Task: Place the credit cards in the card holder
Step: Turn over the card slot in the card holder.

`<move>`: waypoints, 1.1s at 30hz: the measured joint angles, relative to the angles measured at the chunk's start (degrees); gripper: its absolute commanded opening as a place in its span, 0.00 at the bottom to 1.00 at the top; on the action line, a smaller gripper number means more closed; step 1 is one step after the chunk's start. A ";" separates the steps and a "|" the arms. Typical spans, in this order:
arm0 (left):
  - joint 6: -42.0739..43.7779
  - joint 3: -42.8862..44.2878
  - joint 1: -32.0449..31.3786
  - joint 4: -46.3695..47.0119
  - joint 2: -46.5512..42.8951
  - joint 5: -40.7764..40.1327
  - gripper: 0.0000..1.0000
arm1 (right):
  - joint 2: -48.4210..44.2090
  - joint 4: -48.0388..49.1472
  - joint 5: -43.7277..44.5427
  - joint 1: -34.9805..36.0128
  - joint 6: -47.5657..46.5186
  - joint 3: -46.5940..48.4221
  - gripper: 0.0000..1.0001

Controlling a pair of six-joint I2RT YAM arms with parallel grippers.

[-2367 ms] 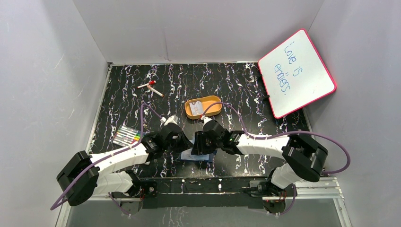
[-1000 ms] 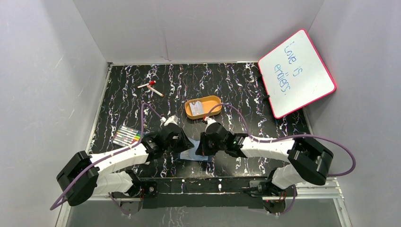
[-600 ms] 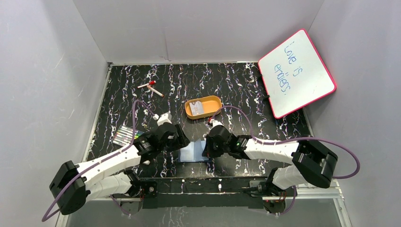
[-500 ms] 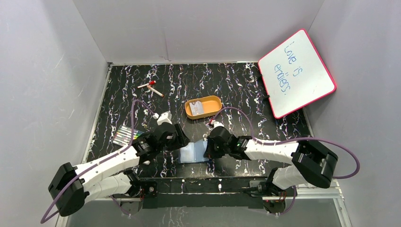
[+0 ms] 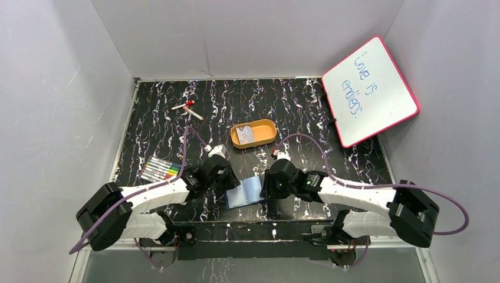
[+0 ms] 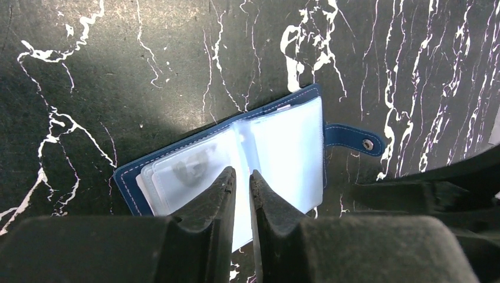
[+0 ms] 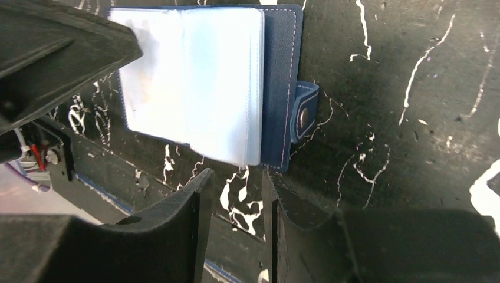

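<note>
Found navy-blue folding card holder (image 6: pixel 277 147) spread open on black marbled table (image 6: pixel 118 71), clear pockets up, directly under left gripper (image 6: pixel 240 174). Noted its fingers nearly together, thin slit between; could not tell whether pinching a sleeve. Logged right gripper (image 7: pixel 236 174) parted and empty, holder just beyond its tips. Spotted one pale grey-white credit card (image 5: pixel 247 135) in orange oval tray (image 5: pixel 268 131), well beyond both grippers. Judged holder opened; picking and inserting cards all left.

Card holder (image 5: pixel 246 191): on the worktop (image 5: pixel 295 106), near edge, centre. Tray (image 5: pixel 268 126): behind the holder, one credit card (image 5: pixel 247 136) lying in it. Marker set (image 5: pixel 160 169): left of the holder. Two pens (image 5: pixel 188 109): far left. Whiteboard (image 5: pixel 369 91): far right, propped against the wall.
</note>
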 measured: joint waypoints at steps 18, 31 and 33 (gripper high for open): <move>-0.13 -5.81 0.00 2.25 -5.86 0.81 0.07 | 8.92 13.00 -9.81 -0.09 -6.23 2.93 0.33; 0.17 -7.13 0.00 2.56 -4.04 1.01 0.12 | 8.94 11.32 -5.49 -0.42 -4.11 1.36 0.39; 0.63 -6.60 0.00 0.79 -5.11 0.68 0.22 | 6.05 8.90 -4.28 -0.44 -5.11 1.77 0.41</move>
